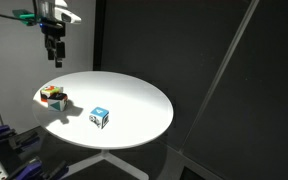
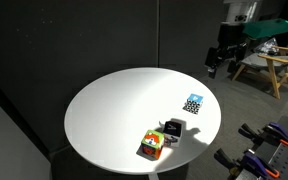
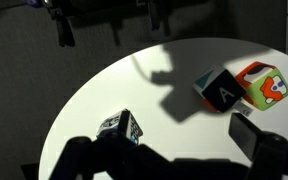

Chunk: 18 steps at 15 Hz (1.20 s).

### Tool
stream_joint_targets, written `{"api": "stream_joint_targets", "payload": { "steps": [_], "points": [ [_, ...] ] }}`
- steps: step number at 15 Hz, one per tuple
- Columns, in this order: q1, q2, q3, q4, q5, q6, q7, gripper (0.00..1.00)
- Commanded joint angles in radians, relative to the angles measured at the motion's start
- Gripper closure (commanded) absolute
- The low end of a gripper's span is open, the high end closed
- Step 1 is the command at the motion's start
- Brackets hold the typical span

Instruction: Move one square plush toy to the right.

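Note:
The square plush toy (image 1: pixel 100 117), a small blue, white and black patterned cube, sits on the round white table (image 1: pixel 134 95). It also shows in an exterior view (image 2: pixel 193 103) and in the wrist view (image 3: pixel 121 127). My gripper (image 1: pixel 52 55) hangs high above the table's edge, well apart from the toy. It also shows in an exterior view (image 2: pixel 217 62). In the wrist view its dark fingers (image 3: pixel 164 140) are spread wide with nothing between them.
A red, green and yellow cube (image 1: pixel 51 95) (image 2: pixel 152 145) (image 3: pixel 267 85) lies beside a black cube marked "A" (image 3: pixel 219 92) (image 2: pixel 172 128) on the table. A wooden chair (image 2: pixel 269 62) stands beyond the table.

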State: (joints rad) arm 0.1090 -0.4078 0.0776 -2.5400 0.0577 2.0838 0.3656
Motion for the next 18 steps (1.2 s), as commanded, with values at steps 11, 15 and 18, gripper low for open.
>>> {"api": "stream_joint_targets", "payload": {
  "steps": [11, 15, 18],
  "points": [
    [-0.019, -0.155, 0.021, -0.008, 0.009, -0.133, -0.146, 0.0],
    [-0.02, -0.143, 0.022, -0.008, 0.008, -0.132, -0.145, 0.0],
    [-0.02, -0.142, 0.023, -0.008, 0.008, -0.132, -0.145, 0.0]
  ]
}}
